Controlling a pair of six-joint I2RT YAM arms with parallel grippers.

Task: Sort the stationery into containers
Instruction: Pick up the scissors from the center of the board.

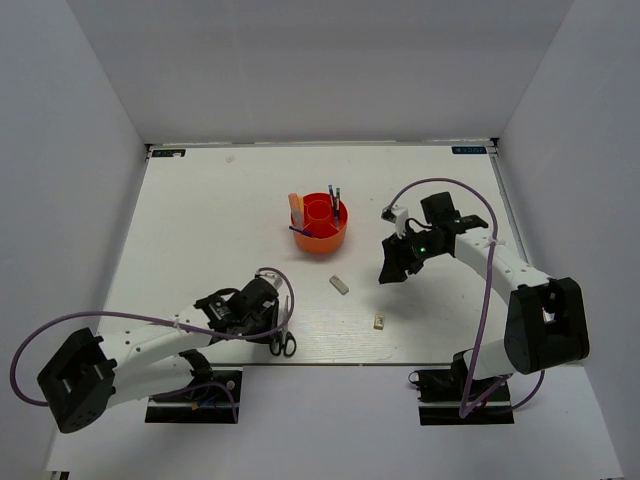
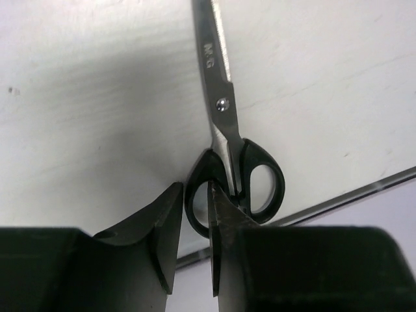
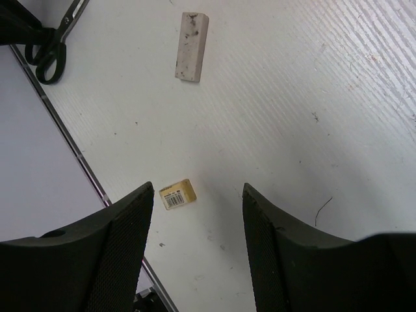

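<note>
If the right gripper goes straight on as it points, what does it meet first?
Probably bare table: the right gripper is open over it; the beige cube lies by one fingertip and might be clipped. Depth unclear.

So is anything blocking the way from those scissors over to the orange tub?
Nothing visible does. The table between the scissors and the orange tub is bare; the eraser lies off to the right of that line.

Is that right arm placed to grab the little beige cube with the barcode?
Probably yes. The right pincer stands open above the table, and the beige cube lies alone close by, with nothing between them.
</note>
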